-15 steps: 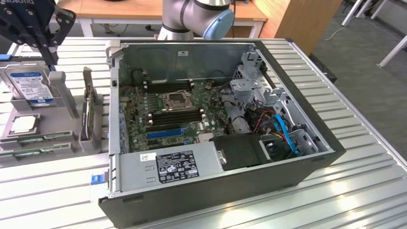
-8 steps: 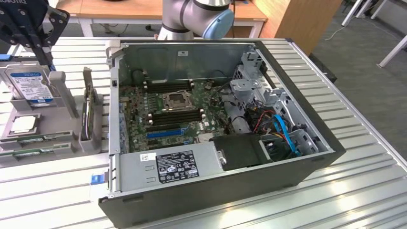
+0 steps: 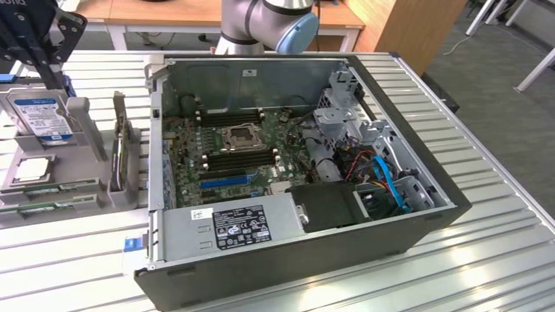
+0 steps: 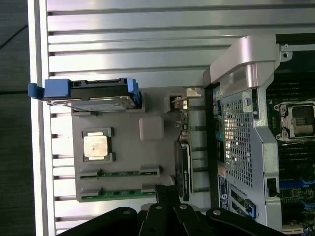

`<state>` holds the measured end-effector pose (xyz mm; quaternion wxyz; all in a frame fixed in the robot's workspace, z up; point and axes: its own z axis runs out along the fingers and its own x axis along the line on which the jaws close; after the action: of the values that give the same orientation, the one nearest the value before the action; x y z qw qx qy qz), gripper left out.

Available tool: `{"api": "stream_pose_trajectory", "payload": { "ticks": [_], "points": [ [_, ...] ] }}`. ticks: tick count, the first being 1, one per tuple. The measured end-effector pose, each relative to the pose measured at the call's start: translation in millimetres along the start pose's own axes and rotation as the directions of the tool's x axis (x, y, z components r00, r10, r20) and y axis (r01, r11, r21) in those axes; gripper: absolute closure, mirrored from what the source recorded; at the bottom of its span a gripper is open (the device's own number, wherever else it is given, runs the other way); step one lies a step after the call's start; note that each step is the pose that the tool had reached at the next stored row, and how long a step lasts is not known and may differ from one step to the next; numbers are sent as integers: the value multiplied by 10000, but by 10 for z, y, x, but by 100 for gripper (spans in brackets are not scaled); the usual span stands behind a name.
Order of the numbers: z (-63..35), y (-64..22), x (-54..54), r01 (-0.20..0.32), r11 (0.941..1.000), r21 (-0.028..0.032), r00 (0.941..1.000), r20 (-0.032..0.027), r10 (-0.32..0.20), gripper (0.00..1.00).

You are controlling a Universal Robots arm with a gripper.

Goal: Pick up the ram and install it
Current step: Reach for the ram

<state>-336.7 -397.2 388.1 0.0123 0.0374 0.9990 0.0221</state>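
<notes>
Two green ram sticks lie flat in the slots of a grey holder. In the exterior view they show as the ram sticks at that view's lower left. My gripper is shut with nothing between its fingers. It hangs well above the holder, close to one end of the sticks. The exterior view has the gripper as a black linkage at its top left. The open computer case holds a motherboard with black memory slots beside the processor socket.
On the holder also sit a hard drive in a blue bracket, a processor chip and an upright card. The case has a power supply, a drive cage and cables. A slatted metal table carries everything.
</notes>
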Motion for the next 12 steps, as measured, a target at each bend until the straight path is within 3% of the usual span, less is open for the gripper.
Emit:
{"api": "stream_pose_trajectory", "payload": {
  "ticks": [12],
  "points": [
    [7,-9,135,-1,10000,2,10000,-25,1,90]
  ]
}}
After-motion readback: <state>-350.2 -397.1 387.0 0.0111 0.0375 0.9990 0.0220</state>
